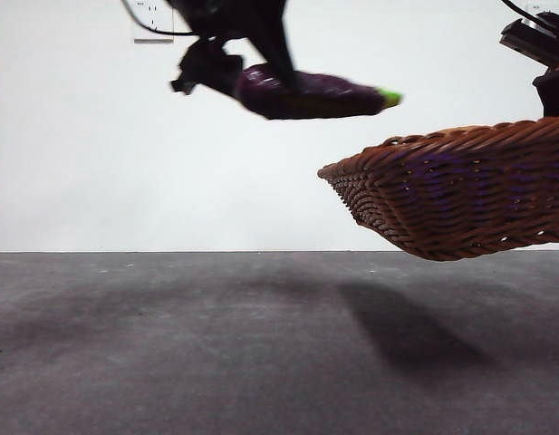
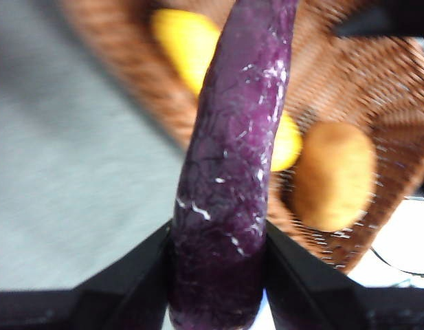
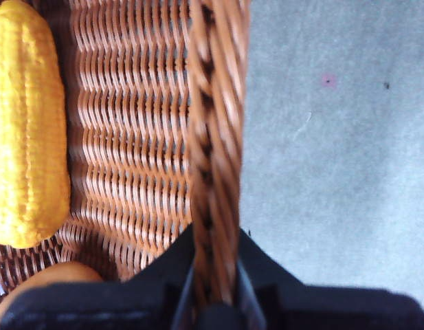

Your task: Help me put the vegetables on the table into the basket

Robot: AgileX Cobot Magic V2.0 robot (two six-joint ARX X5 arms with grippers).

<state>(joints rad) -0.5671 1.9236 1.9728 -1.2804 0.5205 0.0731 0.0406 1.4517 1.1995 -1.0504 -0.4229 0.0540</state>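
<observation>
The left gripper (image 2: 218,275) pinches the eggplant (image 1: 311,95) between its fingers, glossy dark purple with a green tip, held level above the surface (image 1: 170,344) beside the basket (image 1: 460,195). The right gripper (image 3: 215,275) clamps the basket's braided rim, lifting it. Inside lie yellow corn (image 3: 26,124) and a tan potato (image 2: 333,175).

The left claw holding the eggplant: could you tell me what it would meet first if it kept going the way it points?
Probably the basket. The left claw grips the eggplant, whose far end already points over the rim towards the corn and potato inside. Depth is unclear.
</observation>
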